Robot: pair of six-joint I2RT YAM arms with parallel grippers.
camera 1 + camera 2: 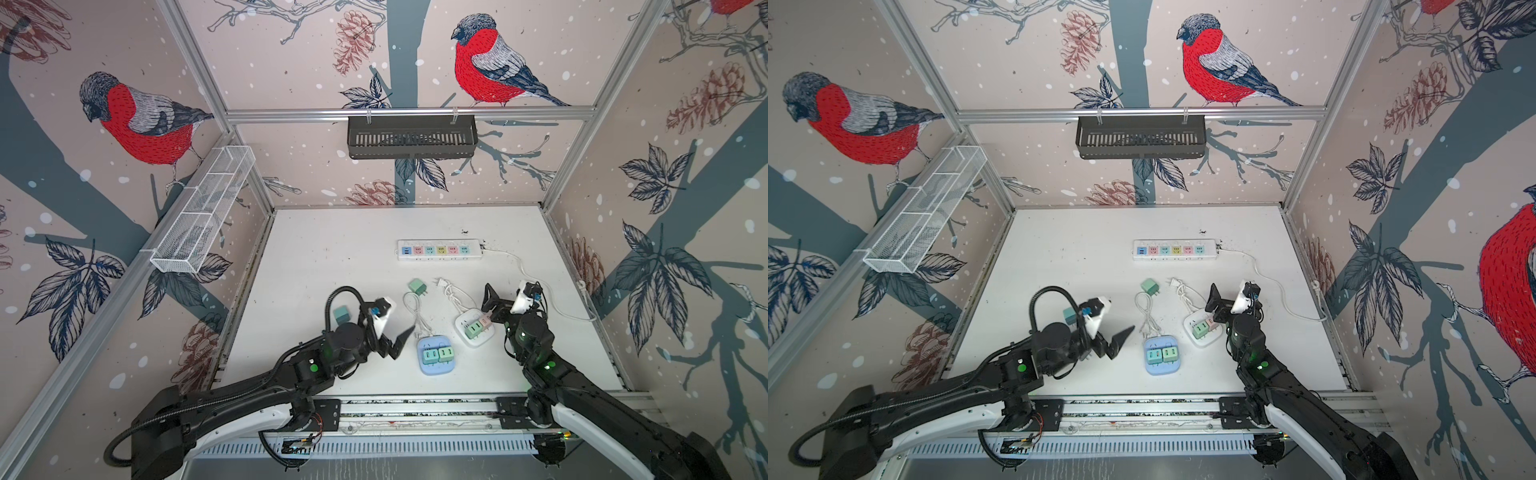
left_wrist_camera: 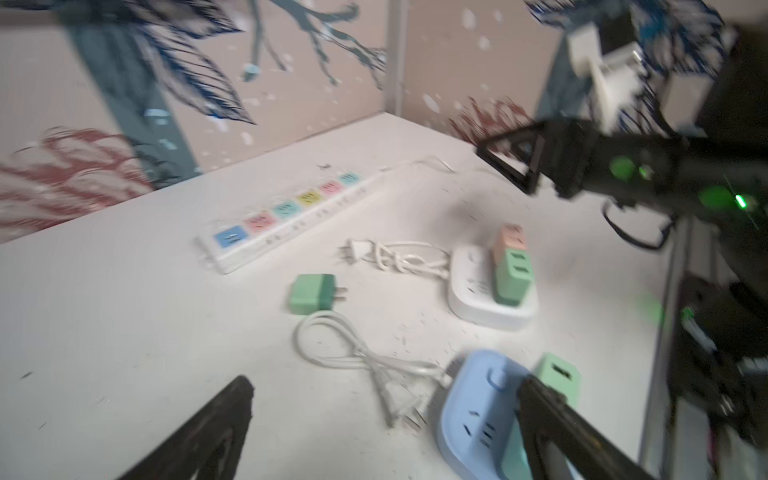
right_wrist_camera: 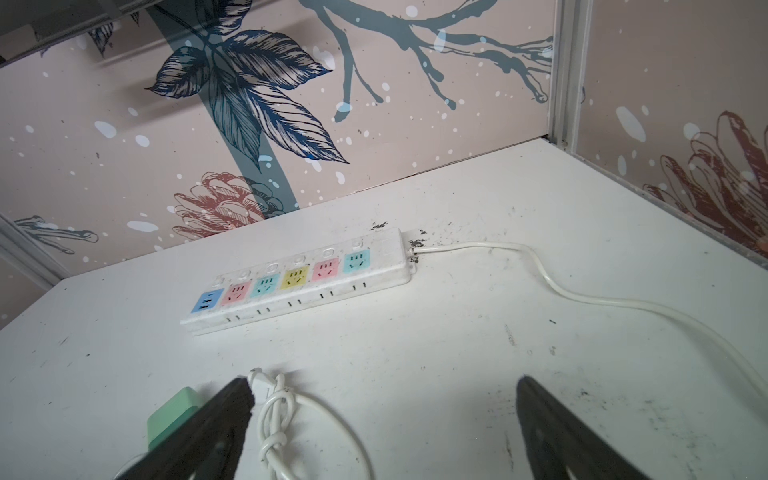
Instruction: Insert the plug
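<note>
Top views: in both, the left gripper (image 1: 402,343) is seen with its jaws spread wide and nothing held, at nine o'clock of the blue socket hub (image 1: 431,369). Two green plugs (image 1: 446,353) are seated upright side by side in that hub. A loose green plug (image 1: 417,286) is laid on its side on the white table (image 1: 332,257), at twelve o'clock of the hub, touched by neither gripper. In the right wrist view the right gripper (image 3: 384,384) is shown wide open and empty, with the power strip (image 3: 299,286) at its twelve o'clock. A white socket hub (image 1: 478,341) is set at two o'clock of the blue one.
</note>
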